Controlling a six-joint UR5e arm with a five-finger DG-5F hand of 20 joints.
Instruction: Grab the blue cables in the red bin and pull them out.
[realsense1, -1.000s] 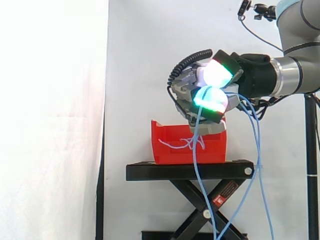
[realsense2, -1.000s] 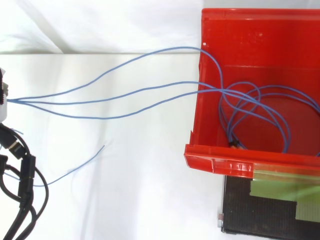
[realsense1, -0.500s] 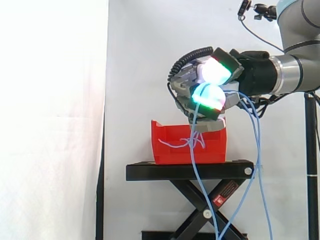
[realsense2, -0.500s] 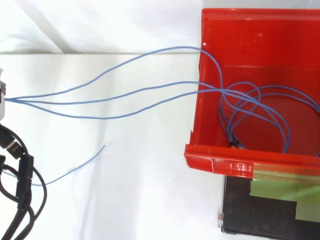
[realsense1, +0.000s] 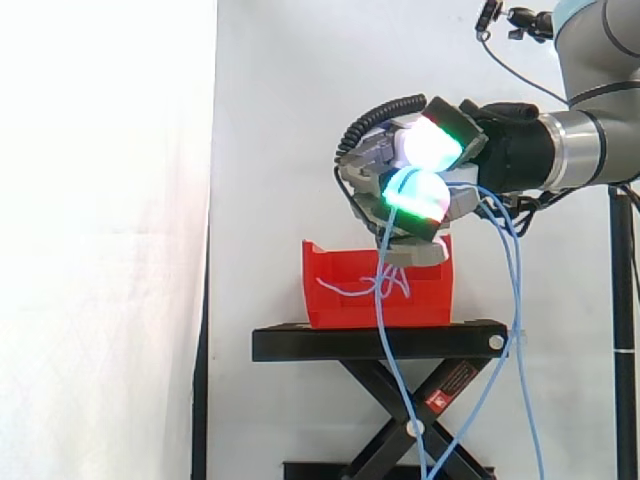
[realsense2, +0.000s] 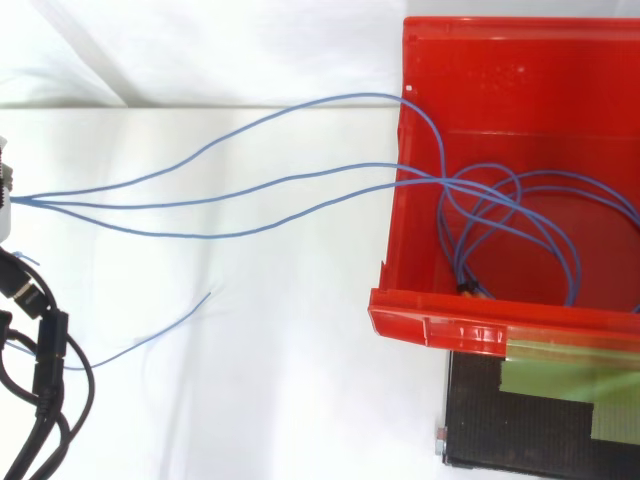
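Observation:
The red bin (realsense1: 345, 303) stands on a black stand. In the top view, blue cables (realsense2: 250, 185) lie looped inside the bin (realsense2: 470, 325) and run out over its left wall in three strands. These strands meet at the hand (realsense2: 3, 200) on the left edge. The hand (realsense1: 420, 175) hovers out beside the bin with its fingers curled round the cables. Its pads glow white and green. More blue cable (realsense1: 383, 340) hangs from the hand down past the stand.
A black scissor stand (realsense1: 380, 342) carries the bin before the white curtain. A dark pole (realsense1: 625, 330) rises at the right edge. One loose cable end (realsense2: 150, 335) trails at the lower left of the top view.
The hand has hardly moved in the side view, and the hanging cables look much as before. The loops in the bin look the same.

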